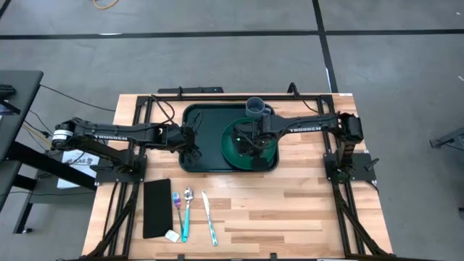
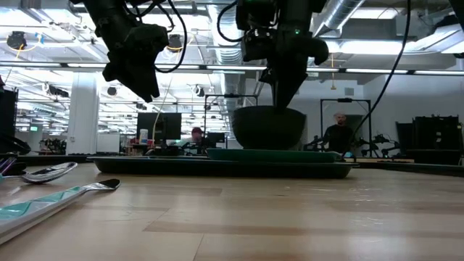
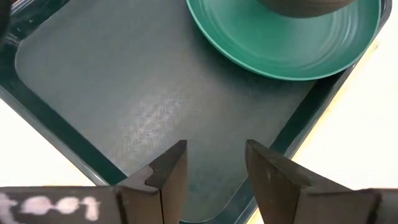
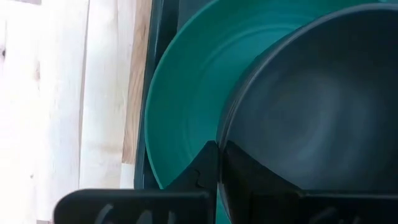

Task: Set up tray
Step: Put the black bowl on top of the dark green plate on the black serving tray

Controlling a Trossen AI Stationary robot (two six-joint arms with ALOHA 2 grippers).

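Our right claw [image 1: 251, 142] pinches the dark bowl's [image 4: 323, 106] rim above the stiff, slick tray [image 1: 199, 138]; left claw [image 3: 214, 168] gapes empty.

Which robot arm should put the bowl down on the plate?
The right one, probably. The right gripper already pinches the bowl rim, over the green plate on the tray. The left gripper hangs open over bare tray.

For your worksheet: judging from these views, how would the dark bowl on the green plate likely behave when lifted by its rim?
The bowl looks rigid, so probably keeps its shape. Held at one edge by the right gripper, it may tilt. Its smooth wall could slip.
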